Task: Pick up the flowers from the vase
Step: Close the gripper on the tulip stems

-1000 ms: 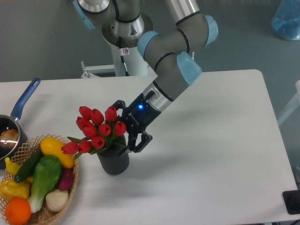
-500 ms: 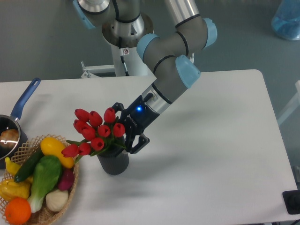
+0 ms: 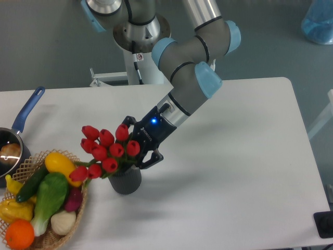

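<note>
- Camera view, fixed, looking down at the white table [image 3: 234,156] from the front.
- My arm [image 3: 190,67] comes in from the base at top centre and slants down-left; blue light lit on the wrist.
- My pincer [image 3: 139,156] sits right at the vase mouth, on the right side of the bunch, black fingers [image 3: 148,158] reaching in among the leaves and stems.
- Fingers look only partly closed around the stems just above the vase rim, but leaves and buds cover the contact, so I cannot tell for certain whether I'm clamped.
- Flowers [image 3: 106,148]: red tulip buds with green leaves, bunch leaning up and to the left, lower ends at or inside the vase mouth. Whether the stems have cleared the rim is hidden by the leaves.
- Lowest-left buds hang over the edge of the wicker basket [image 3: 78,216].
- Vase [image 3: 125,182]: dark grey, upright on the table, directly below the bunch and my pincer, just right of the basket.
- Basket is at the lower left corner, holding a yellow pepper [image 3: 60,164], a green vegetable [image 3: 49,198], an orange [image 3: 20,233] and other produce.
- Steel saucepan [image 3: 9,151] with a blue handle [image 3: 28,109] is at the left edge, behind the basket, partly cut off by the frame.
- Right half of the table carries only my arm's shadow.
</note>
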Robot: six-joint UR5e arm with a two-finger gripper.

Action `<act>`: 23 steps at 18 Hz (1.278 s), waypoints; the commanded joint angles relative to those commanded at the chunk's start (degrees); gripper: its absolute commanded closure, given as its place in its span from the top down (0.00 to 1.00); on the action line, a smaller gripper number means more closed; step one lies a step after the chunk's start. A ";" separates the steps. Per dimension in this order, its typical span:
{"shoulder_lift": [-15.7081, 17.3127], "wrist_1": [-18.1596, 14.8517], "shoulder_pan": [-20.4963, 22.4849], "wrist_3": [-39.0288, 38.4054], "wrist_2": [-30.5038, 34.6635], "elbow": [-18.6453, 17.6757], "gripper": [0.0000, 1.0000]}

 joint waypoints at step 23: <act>2.46 -0.18 1.23 2.55 -7.38 -3.25 0.33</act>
